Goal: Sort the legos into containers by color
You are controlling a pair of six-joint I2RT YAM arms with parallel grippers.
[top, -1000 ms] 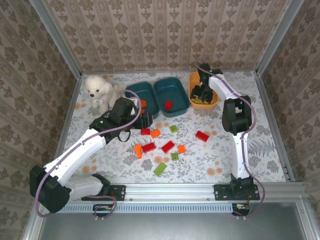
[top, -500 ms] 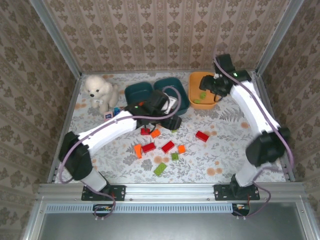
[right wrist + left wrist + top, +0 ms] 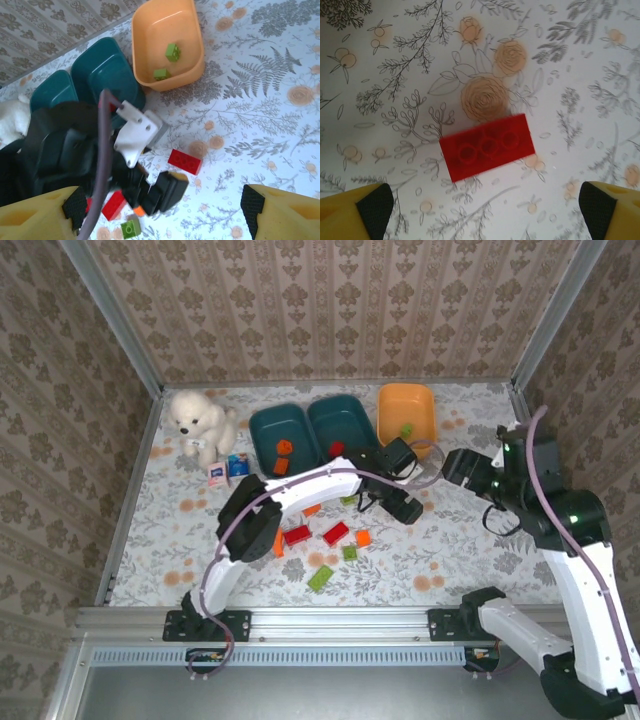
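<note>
Left jaws: are standing spread wide, gripping nothing, hovering directly above the red brick.
Right jaws: are gaping as well, empty, hanging high up, well off to the brick's right.
Brick: is lying flat on the worktop, its long axis running across from one left jaw to the other, slightly tilted.
Nearer arm: left arm is leading.
Likely destination: middle teal tray, far-left of the brick, is holding one red piece.

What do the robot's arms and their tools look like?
The left arm and right arm have white shells and black joints, with a purplish cable along each. The fingers are yellow with black pads.
</note>
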